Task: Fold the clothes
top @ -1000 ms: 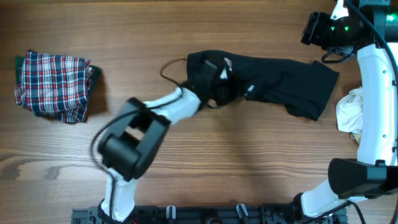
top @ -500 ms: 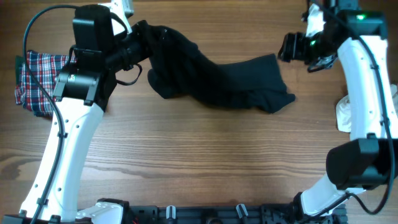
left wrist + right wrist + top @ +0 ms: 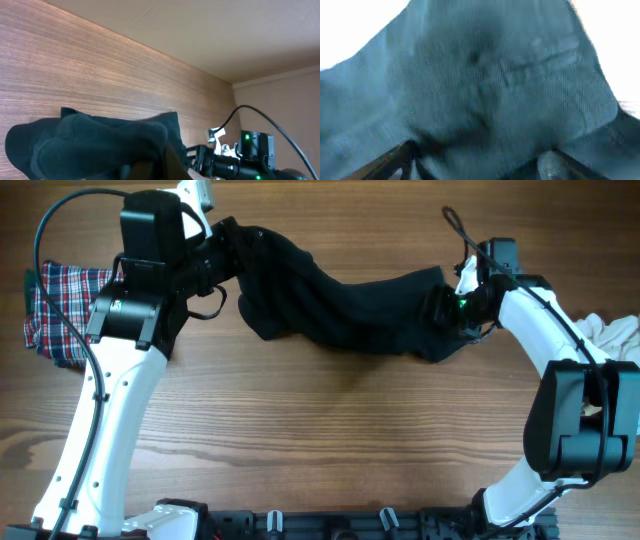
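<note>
Garments number more than three: one black garment [image 3: 340, 305], plus a plaid piece [image 3: 75, 315] and a white piece [image 3: 610, 335] with others under them that I see only overhead. The black one stretches left to right across the far half of the table [image 3: 330, 440]. My left gripper [image 3: 222, 242] pinches its left end. The right gripper [image 3: 452, 302] is buried in its right end; the right wrist view is all blurred cloth, and the gripper is open, but I cannot tell whether it is moving.

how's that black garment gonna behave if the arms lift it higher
Probably floppy: the black garment sags and bunches away from the left end effector. Likely light, since one pinch seems to hold up its end. Pushed, it would probably crumple rather than slide whole across the table.
</note>
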